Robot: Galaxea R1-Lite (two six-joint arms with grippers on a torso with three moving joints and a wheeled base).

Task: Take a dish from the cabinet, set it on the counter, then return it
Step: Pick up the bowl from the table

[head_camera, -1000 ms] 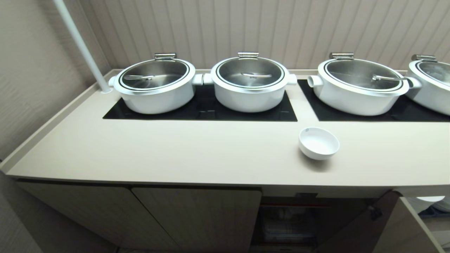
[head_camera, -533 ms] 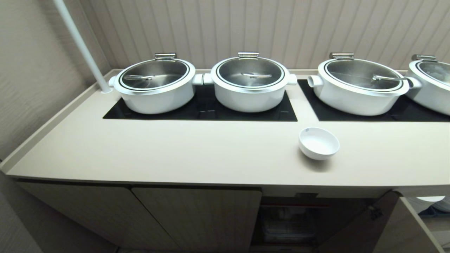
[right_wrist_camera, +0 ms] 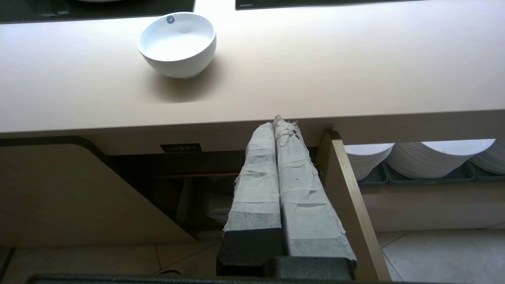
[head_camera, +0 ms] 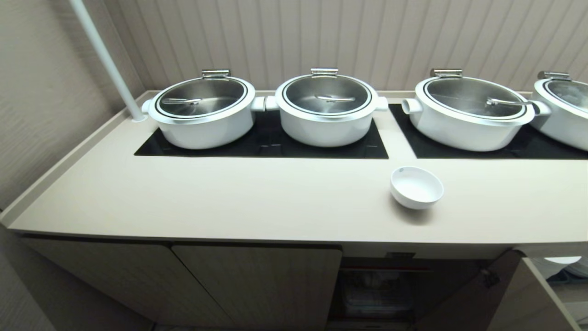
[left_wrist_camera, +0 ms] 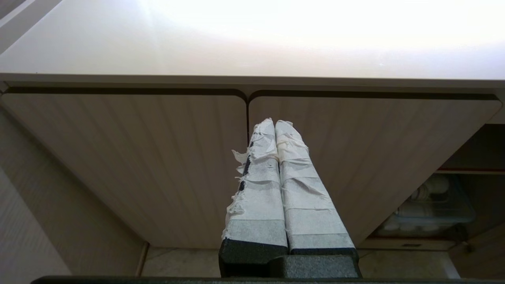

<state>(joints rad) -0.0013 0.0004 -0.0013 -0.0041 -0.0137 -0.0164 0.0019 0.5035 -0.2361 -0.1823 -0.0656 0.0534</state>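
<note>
Looking across from the left, I am seeing my left gripper (left_wrist_camera: 275, 123) hanging low in front of the shut doors of the cabinet (left_wrist_camera: 158, 157), its taped fingers pressed together on nothing. Further right, the dish (head_camera: 416, 187) is sitting upright on the counter (head_camera: 229, 197), near the front edge, just this side of the gap between the two cooktop panels, mouth facing up. It is round, so I am finding no long axis to line up with; only a small mark on the inner rim, on its far left side, is giving it any heading. My right gripper (right_wrist_camera: 277, 121) is pointing nearly level toward the counter's front edge beside the open door (right_wrist_camera: 347, 205), well apart from the dish, fingers closed and empty.

I am judging the risks like this: the closed fingers are needing to part before any grasp, or they will be shoving the dish toward the pots (head_camera: 326, 110). Rising from here, the hand could be clipping the counter lip or the door. A pinch on the smooth, curved wall may be slipping, and the dish is sitting close enough to the edge to drop.
</note>
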